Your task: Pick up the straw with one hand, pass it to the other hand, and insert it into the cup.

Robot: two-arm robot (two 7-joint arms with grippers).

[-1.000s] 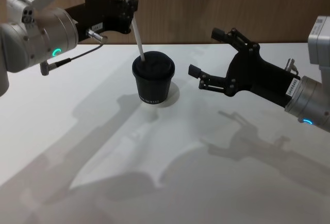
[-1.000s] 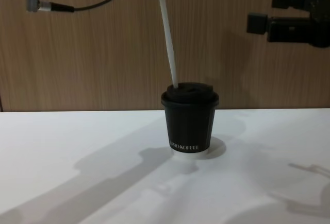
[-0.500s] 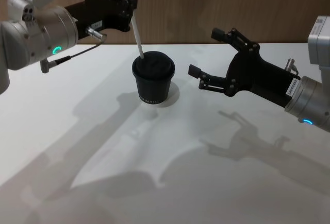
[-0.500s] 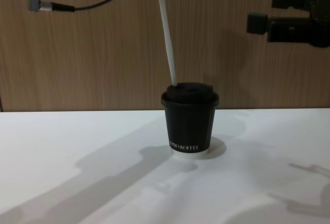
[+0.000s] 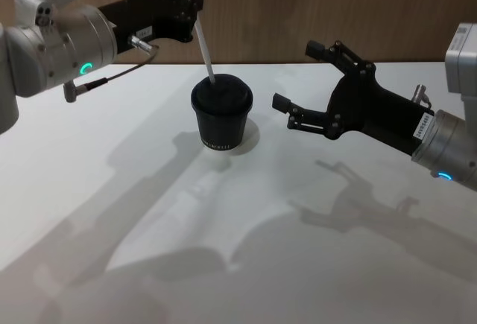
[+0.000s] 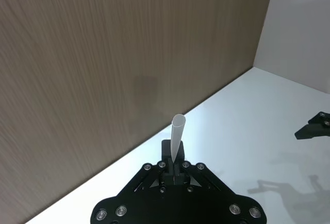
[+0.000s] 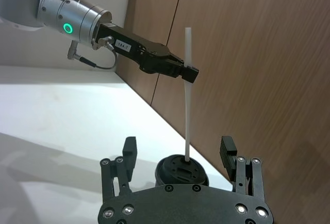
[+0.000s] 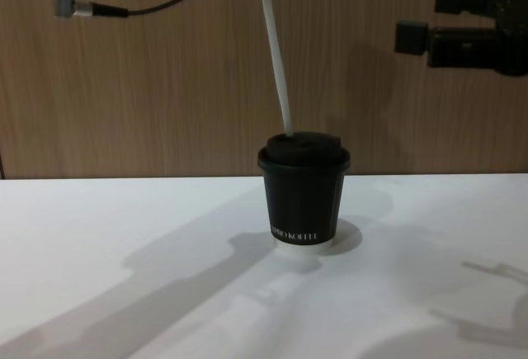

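The white desk (image 5: 112,190) spreads before a brown wood-grain wall (image 8: 148,87) and carries one thing, the cup (image 5: 221,114), upright near the middle with its domed lid on.

The right hand (image 5: 298,78) hangs above the desk to the right of the cup, well apart from it, its two black fingers spread wide with nothing between them. In the right wrist view those fingers frame the cup without touching it. It looks idle, so its part in the pass seems finished.

The left hand (image 5: 192,5), on the silver wrist with the green ring light, reaches in from the left above and behind the cup. It is clamped on the straw (image 5: 195,22) partway along its length, with a short stretch standing out above the fingers, as the left wrist view shows.

The straw slants down from that grip, and its lower tip sits at the top of the lid; whether it has entered the lid's hole or merely rests on it I cannot tell. So pickup and handover appear done. What remains, by my reading, is pushing the straw down into the cup and letting go.
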